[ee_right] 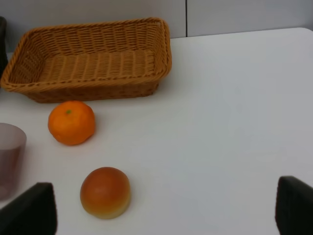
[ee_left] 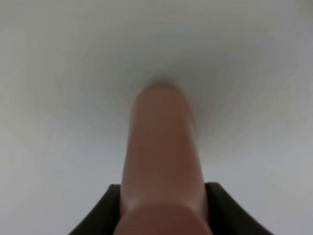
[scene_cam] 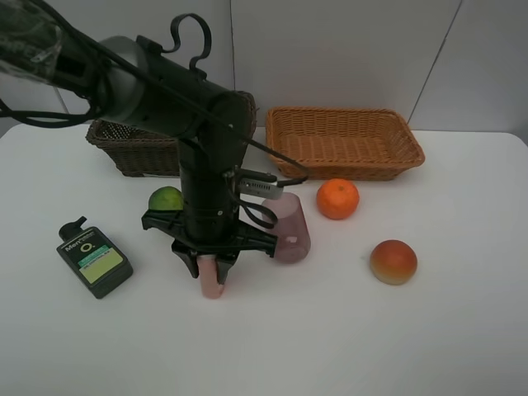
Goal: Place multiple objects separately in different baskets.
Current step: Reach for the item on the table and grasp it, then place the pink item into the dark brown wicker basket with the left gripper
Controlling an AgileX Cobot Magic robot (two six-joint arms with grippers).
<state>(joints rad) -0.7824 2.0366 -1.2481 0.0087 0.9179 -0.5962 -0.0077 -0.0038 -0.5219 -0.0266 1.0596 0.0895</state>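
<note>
Pink bottle (ee_left: 161,161) sits between left fingers (ee_left: 102,218) — gripped.

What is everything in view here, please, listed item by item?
dark wicker basket: one, dark brown, back left.
light wicker basket: one, orange-tan, back right.
green fruit: one, green, before the dark wicker basket.
orange: one, orange, before the light wicker basket.
round fruit: one, red-orange, front right.
cup: one, translucent purple, centre.
flat bottle: one, black, green label, front left.
pink bottle: one, pink, in the left tool.
table: one, white, beneath everything.
left tool: one, black, shut on the pink bottle.
right tool: one, black, open, empty.
</note>
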